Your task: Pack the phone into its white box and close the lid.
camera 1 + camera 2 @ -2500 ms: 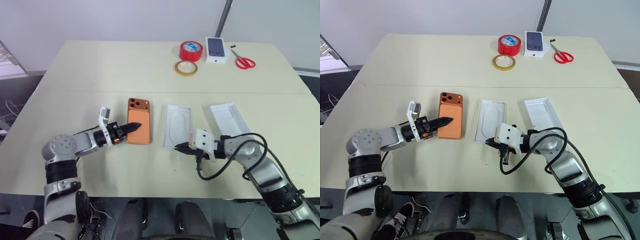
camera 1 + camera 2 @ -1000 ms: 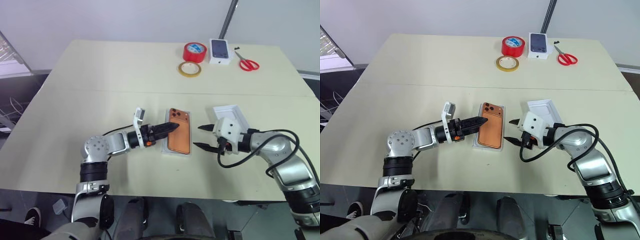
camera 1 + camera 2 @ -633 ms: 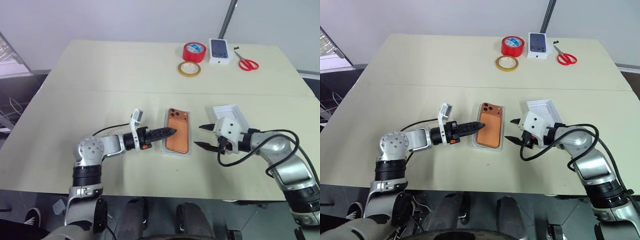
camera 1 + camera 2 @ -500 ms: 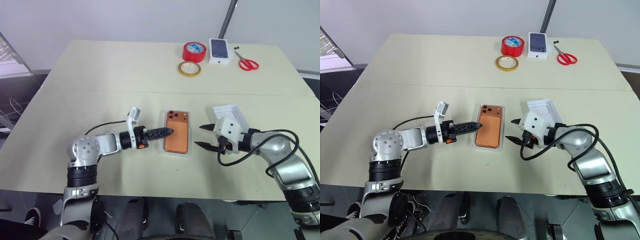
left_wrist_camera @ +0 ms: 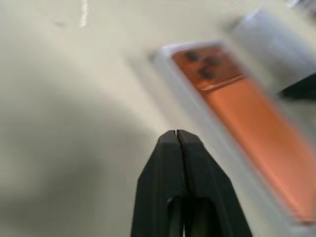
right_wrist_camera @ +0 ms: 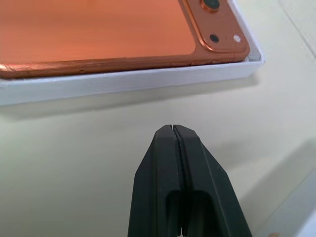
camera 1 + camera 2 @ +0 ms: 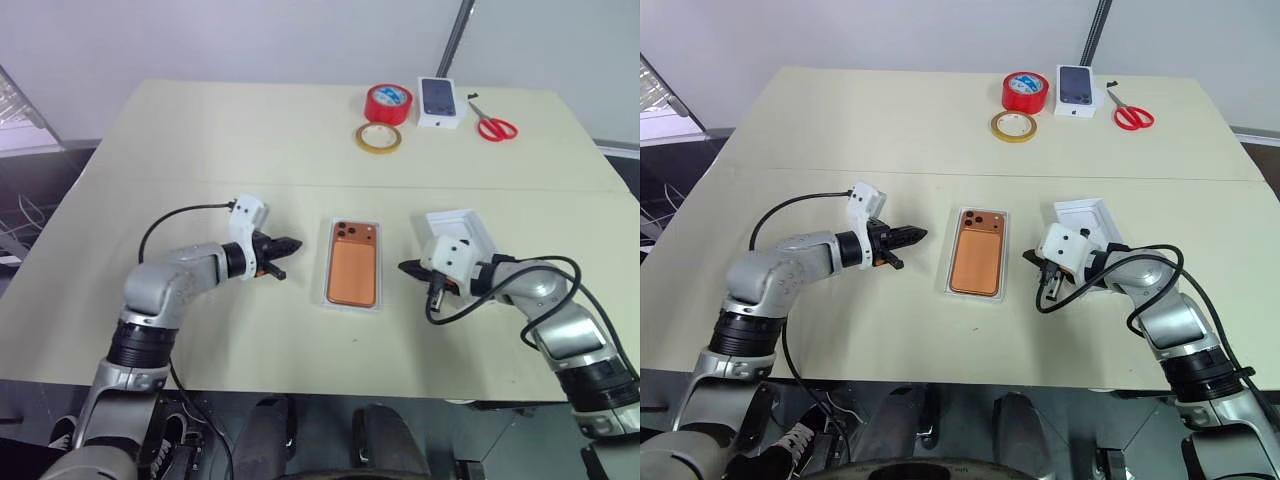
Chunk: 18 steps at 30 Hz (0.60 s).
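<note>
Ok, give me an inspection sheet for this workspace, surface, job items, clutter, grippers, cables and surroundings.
Surface: cream table, a seam running across it.
Job's things: the phone lies camera side up inside the white box; the lid sits apart beside the right arm, not on.
Clutter: red tape roll, tan tape ring, small box with a phone picture, red scissors at the far edge.
Grippers: left gripper shut, empty; right gripper shut, empty.
Cables: black cable on left arm, black loop on right.
Surroundings: pale wall, slanted pole.

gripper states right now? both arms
Left gripper: shut, holding nothing, beside the phone in the white box.
Right gripper: shut, holding nothing, on the box's other side.
</note>
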Each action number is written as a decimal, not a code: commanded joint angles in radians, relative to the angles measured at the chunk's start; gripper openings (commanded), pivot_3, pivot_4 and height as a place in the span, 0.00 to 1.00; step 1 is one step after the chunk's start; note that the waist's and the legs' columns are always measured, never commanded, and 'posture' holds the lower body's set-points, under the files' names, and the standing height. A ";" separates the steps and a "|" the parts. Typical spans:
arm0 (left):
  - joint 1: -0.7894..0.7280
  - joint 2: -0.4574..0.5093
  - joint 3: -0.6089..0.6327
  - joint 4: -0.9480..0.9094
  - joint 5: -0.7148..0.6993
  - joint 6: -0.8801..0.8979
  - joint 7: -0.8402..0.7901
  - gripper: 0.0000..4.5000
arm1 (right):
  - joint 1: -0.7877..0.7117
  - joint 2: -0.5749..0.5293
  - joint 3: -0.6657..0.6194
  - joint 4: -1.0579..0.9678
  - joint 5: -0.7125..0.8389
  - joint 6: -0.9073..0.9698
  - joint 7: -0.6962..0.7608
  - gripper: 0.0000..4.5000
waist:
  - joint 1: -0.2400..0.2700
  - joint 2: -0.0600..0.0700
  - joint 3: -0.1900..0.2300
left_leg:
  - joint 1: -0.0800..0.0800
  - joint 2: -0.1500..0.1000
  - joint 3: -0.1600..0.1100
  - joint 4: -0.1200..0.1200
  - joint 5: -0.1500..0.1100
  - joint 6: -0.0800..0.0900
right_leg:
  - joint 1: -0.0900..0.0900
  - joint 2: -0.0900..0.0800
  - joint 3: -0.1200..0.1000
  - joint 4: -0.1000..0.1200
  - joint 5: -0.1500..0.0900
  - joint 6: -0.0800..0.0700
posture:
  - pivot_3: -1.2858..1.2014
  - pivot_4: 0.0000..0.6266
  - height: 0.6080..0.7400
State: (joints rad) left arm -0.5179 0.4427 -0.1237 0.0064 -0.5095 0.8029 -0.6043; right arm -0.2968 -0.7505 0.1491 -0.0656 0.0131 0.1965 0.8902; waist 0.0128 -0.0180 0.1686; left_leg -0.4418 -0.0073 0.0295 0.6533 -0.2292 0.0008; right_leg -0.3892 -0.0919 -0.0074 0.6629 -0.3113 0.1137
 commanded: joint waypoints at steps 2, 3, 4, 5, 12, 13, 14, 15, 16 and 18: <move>0.005 -0.004 -0.083 0.000 0.060 -0.102 -0.118 0.01 | -0.027 0.031 -0.009 0.001 -0.006 -0.008 -0.026 0.00 | 0.000 0.000 0.000 | 0.000 0.000 0.000 0.000 0.000 0.000 | 0.000 0.000 0.000 0.000 0.000 0.000 | 0.52 0.24 0.91; 0.007 -0.007 -0.087 0.006 0.067 -0.110 -0.128 0.01 | -0.029 0.034 -0.009 0.003 -0.010 -0.008 -0.029 0.00 | 0.000 0.000 0.000 | 0.000 0.000 0.000 0.000 0.000 0.000 | 0.000 0.000 0.000 0.000 0.000 0.000 | 0.52 0.24 0.91; 0.010 -0.014 -0.115 0.029 0.095 -0.156 -0.153 0.01 | -0.033 0.041 -0.008 0.004 -0.009 -0.004 -0.033 0.00 | 0.000 0.000 0.000 | 0.000 0.000 0.000 0.000 0.000 0.001 | 0.000 0.000 0.000 0.000 0.000 0.000 | 0.52 0.24 0.91; 0.012 -0.019 -0.135 0.047 0.117 -0.192 -0.173 0.01 | -0.035 0.046 -0.007 0.005 -0.008 -0.002 -0.035 0.00 | -0.001 0.000 0.000 | 0.000 0.000 0.000 0.000 -0.001 0.001 | 0.000 0.000 0.000 0.000 0.000 0.000 | 0.52 0.24 0.91; -0.022 -0.103 -0.234 0.180 0.242 -0.333 -0.246 0.01 | -0.015 0.039 -0.006 -0.025 -0.004 0.016 -0.022 0.00 | 0.009 0.001 0.000 | 0.000 0.000 0.000 0.003 -0.003 0.006 | 0.002 0.000 0.000 0.000 0.000 0.000 | 0.52 0.24 0.91; -0.042 -0.135 -0.239 0.196 0.248 -0.340 -0.244 0.01 | -0.006 0.026 -0.015 -0.028 -0.002 0.018 -0.015 0.00 | 0.013 0.001 0.000 | 0.000 0.000 0.000 0.005 -0.004 0.007 | 0.003 0.000 0.000 0.000 0.000 0.000 | 0.52 0.24 0.91; -0.066 -0.172 -0.244 0.212 0.251 -0.343 -0.247 0.01 | 0.004 0.011 -0.026 -0.031 0.001 0.026 -0.008 0.00 | 0.027 0.001 0.000 | 0.000 0.000 0.000 0.006 -0.004 0.007 | 0.004 0.000 -0.001 0.000 0.000 0.000 | 0.52 0.24 0.91; -0.082 -0.197 -0.245 0.225 0.256 -0.345 -0.250 0.01 | 0.011 0.001 -0.034 -0.033 0.003 0.031 -0.003 0.00 | 0.033 0.001 0.000 | 0.000 0.000 -0.001 0.008 -0.005 0.009 | 0.005 0.001 -0.001 0.000 0.000 0.000 | 0.52 0.24 0.91; -0.103 -0.228 -0.251 0.243 0.267 -0.354 -0.255 0.01 | 0.018 -0.010 -0.046 -0.034 0.011 0.040 0.001 0.00 | 0.034 0.001 0.000 | -0.001 -0.001 -0.002 0.010 -0.005 0.010 | 0.006 0.001 -0.002 0.000 0.000 0.000 | 0.52 0.24 0.91; -0.135 -0.276 -0.266 0.268 0.277 -0.359 -0.282 0.01 | 0.029 -0.028 -0.071 -0.040 0.028 0.058 0.010 0.00 | 0.036 0.001 0.000 | -0.001 -0.002 -0.002 0.012 -0.008 0.014 | 0.008 0.000 -0.002 0.000 0.000 0.000 | 0.52 0.24 0.91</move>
State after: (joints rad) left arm -0.6197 0.2261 -0.3332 0.2837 -0.2267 0.4650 -0.8423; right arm -0.2710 -0.7697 0.1156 -0.0575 0.0058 0.2526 0.8905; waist 0.0491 -0.0170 0.1684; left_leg -0.4424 -0.0098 0.0280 0.6661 -0.2374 0.0154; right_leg -0.3809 -0.0927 -0.0087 0.6626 -0.3114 0.1138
